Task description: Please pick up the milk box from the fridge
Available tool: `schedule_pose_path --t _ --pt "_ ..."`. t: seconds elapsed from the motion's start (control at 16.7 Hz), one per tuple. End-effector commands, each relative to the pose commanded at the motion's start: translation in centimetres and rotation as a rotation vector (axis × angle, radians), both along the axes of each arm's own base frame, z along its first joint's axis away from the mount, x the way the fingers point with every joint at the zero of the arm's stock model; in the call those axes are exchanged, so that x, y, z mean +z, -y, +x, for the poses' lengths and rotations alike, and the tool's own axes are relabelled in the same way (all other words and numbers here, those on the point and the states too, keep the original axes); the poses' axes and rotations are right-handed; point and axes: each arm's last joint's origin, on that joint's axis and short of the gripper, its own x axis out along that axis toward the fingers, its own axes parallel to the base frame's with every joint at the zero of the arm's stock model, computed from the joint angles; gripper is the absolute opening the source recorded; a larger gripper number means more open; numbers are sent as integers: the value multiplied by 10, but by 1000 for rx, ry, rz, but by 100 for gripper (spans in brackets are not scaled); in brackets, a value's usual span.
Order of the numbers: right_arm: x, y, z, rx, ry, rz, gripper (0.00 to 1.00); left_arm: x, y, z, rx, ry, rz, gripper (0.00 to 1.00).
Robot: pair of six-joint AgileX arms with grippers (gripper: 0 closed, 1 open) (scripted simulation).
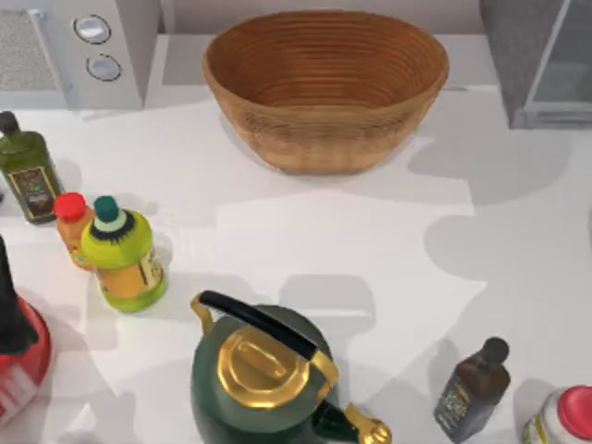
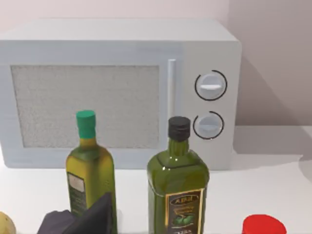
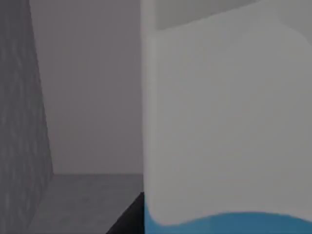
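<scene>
At the tabletop's (image 1: 305,231) far left stands the light-grey appliance with two knobs (image 1: 79,46), with a dark-capped olive oil bottle (image 1: 26,166), a red-capped bottle (image 1: 72,227) and the yellow-green bottle with a teal cap (image 1: 122,259) in front of it. The left claw (image 2: 78,219) shows as a dark tip in the left wrist view, near the olive oil bottle and a green-capped bottle (image 2: 90,175), facing the appliance and idle; I cannot tell how its fingers stand.

In the middle sit the wicker basket (image 1: 326,88) and, nearer, the green kettle with a gold lid (image 1: 264,370). A dark bottle (image 1: 472,388) stands toward the right.

At the far right is the fridge (image 1: 536,55), its door open. In the right wrist view the milk box (image 3: 224,122) looms very close inside the grey fridge interior, its white upper part above a blue band. A dark edge of the right claw (image 3: 129,217) lies just beside the carton; whether it is clamped I cannot tell.

The likely risk: in so tight a space, a crooked pull could knock the carton against the fridge wall or tip it.
</scene>
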Motion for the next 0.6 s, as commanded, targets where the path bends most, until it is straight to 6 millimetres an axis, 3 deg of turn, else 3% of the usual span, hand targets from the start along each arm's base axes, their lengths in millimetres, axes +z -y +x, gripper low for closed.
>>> schedule_pose_path --t 0.6 --pt "-2 -3 -64 3 2 0 0 0 0 0 0 0 0 100"
